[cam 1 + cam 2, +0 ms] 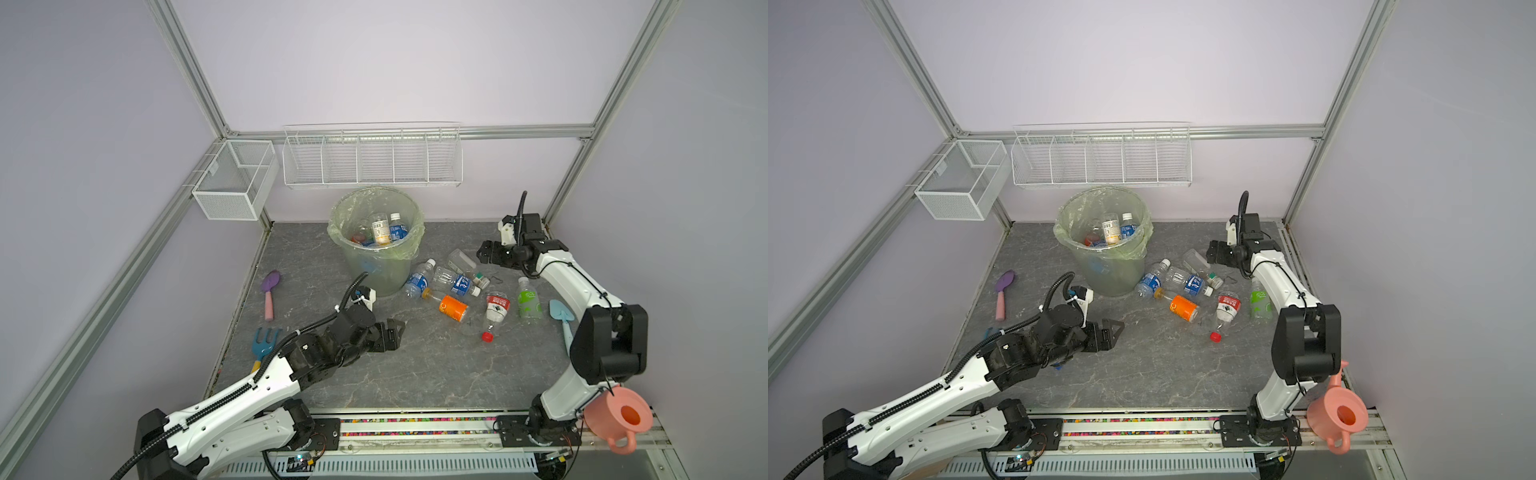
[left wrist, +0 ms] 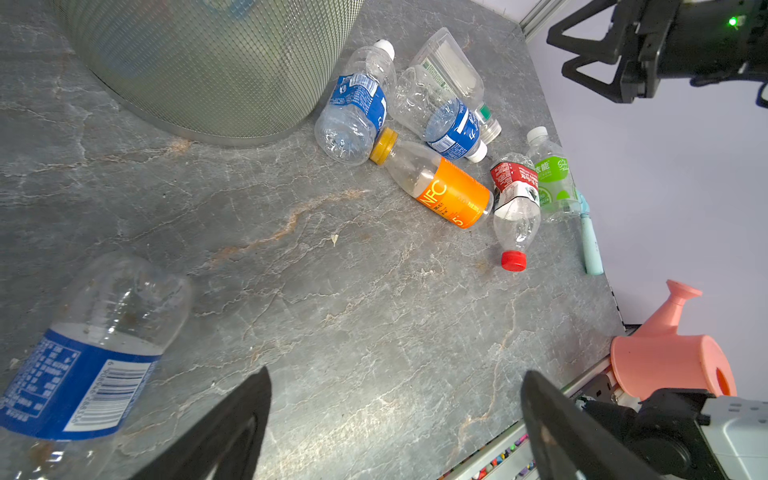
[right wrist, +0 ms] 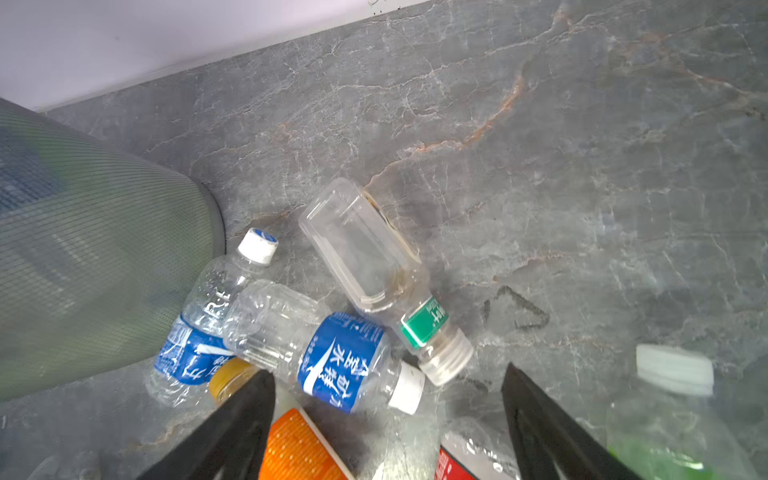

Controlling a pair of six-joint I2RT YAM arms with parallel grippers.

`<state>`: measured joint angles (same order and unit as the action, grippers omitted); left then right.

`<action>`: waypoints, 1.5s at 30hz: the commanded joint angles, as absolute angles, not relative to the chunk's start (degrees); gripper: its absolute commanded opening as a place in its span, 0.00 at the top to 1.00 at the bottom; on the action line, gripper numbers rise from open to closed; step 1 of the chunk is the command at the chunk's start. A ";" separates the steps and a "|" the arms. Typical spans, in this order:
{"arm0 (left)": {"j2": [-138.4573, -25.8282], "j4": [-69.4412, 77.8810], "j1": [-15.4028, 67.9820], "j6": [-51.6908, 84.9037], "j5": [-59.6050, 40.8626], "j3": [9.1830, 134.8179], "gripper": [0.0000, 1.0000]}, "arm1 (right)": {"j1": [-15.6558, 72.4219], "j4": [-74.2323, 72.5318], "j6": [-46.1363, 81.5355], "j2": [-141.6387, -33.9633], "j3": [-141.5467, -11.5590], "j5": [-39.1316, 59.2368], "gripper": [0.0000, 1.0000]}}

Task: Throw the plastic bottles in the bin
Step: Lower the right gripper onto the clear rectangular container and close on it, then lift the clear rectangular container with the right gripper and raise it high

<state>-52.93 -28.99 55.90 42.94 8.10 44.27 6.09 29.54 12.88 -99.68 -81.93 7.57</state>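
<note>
Underneath, grey veined stone tabletop (image 1: 415,374) within pale lilac walls (image 1: 395,62), left pincer (image 1: 397,332) and right pincer (image 1: 482,252) both agape, empty

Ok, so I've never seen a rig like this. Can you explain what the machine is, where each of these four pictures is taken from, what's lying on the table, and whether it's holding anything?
These are two robot arms at a grey table, each ending in a two-fingered gripper. Two pictures look down on the whole scene from above, almost identically. The other two come from cameras on the arms' wrists, close to the table.

A pale-green bin holds several bottles. More lie in a cluster beside it, among them an orange-labelled bottle and a green bottle. The left wrist view shows another blue-labelled bottle near that arm.

A purple toy spade, a pink watering can and white wire baskets are extras.

The left gripper and right gripper are both open and empty.
</note>
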 commanded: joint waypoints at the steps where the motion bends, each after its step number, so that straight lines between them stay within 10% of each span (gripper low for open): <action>1: -52.67 -29.27 56.18 41.62 8.65 46.15 0.07 | 8.09 32.00 9.35 -103.84 -86.08 8.21 0.12; 45: -44.99 -21.55 56.72 35.07 2.56 41.43 0.06 | 14.46 38.23 4.95 -124.04 -96.71 -3.72 0.03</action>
<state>-45.63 -22.26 56.31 35.09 2.55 41.89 14.31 37.23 4.69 -123.83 -97.82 -2.52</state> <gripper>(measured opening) 0.946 0.951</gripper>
